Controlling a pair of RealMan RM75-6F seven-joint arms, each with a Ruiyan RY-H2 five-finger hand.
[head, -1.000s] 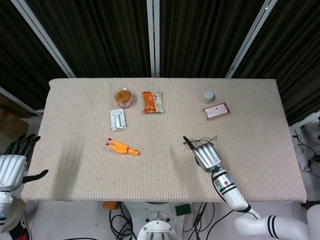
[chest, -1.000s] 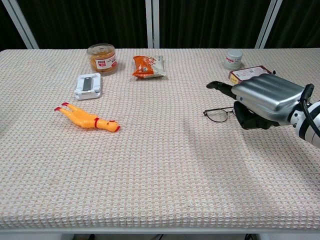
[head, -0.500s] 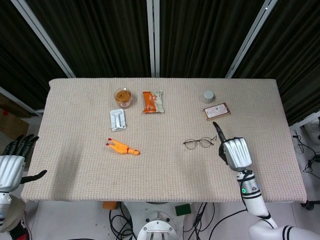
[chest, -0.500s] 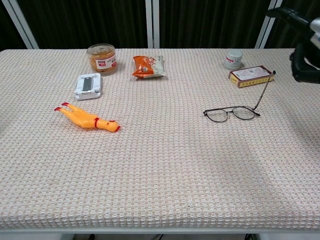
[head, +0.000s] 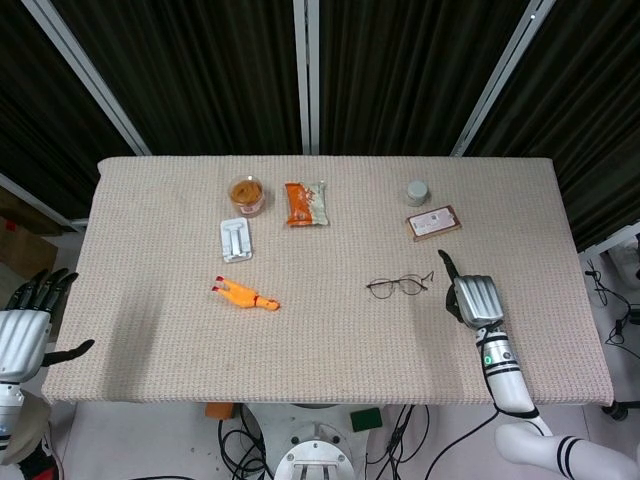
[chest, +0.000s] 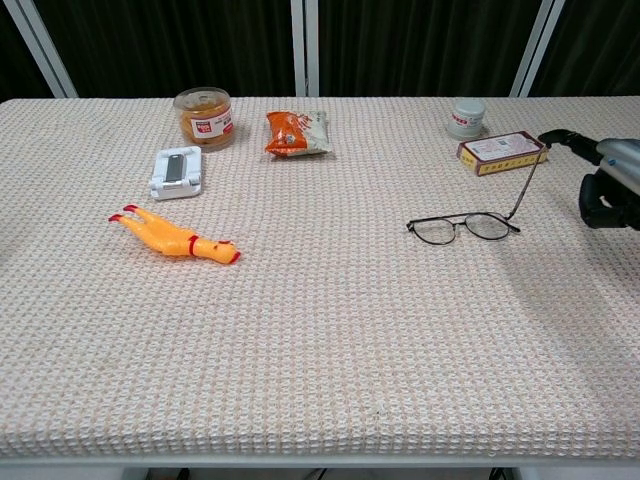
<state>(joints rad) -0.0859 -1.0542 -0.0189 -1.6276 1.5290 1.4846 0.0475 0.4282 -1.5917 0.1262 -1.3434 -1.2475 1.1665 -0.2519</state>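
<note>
A pair of thin-framed glasses (head: 398, 286) (chest: 463, 226) lies on the woven table cover (head: 330, 340), with one temple arm sticking up to the right. My right hand (head: 474, 300) (chest: 608, 183) hovers just right of them and holds nothing. Its index finger points out toward the raised temple arm, and the other fingers hang bent downward. My left hand (head: 25, 330) hangs off the table's left front corner with fingers spread, empty; only the head view shows it.
A yellow rubber chicken (head: 245, 295) (chest: 175, 236) lies left of centre. Behind it are a white stand (head: 236, 240), an orange-lidded jar (head: 246, 193) and a snack bag (head: 305, 203). A small grey pot (head: 417, 192) and a flat box (head: 433, 222) sit at the back right.
My right hand has drawn away to the right from over the glasses, leaving them on the cloth. The left hand has hardly moved.
</note>
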